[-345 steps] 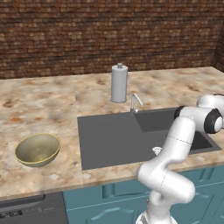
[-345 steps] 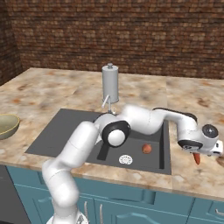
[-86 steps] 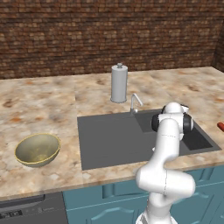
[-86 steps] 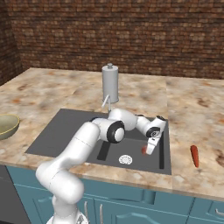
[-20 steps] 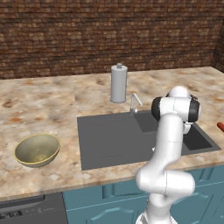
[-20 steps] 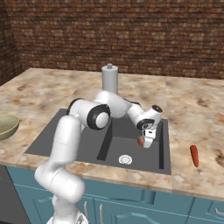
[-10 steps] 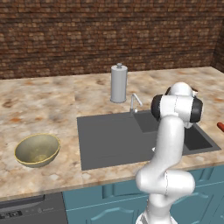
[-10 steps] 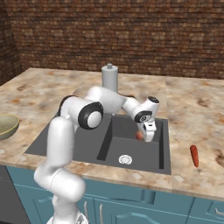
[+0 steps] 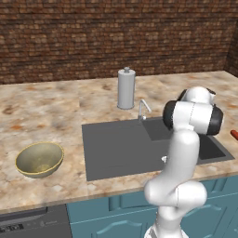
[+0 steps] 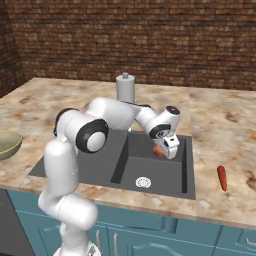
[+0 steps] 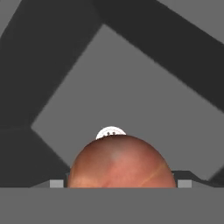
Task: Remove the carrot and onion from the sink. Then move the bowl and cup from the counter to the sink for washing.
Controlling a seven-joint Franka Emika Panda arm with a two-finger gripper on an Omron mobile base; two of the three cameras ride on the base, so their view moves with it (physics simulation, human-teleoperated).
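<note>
Gripping the onion (image 11: 120, 162), the hand (image 10: 165, 149) hangs above the sink (image 10: 150, 172).

The white jointed robot arm bends forward and down, elbow raised (dark joints showing), its two-finger gripper (image 10: 165, 151) pointing downward with jaws closed on a small reddish-brown ball (image 11: 120, 162).

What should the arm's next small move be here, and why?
Probably carry the onion sideways over the sink rim toward the counter, near the carrot already lying there. The gripper holds the onion between its fingers, lifted above the basin floor with the drain below, so it looks free to travel. The bowl waits on the counter.
</note>
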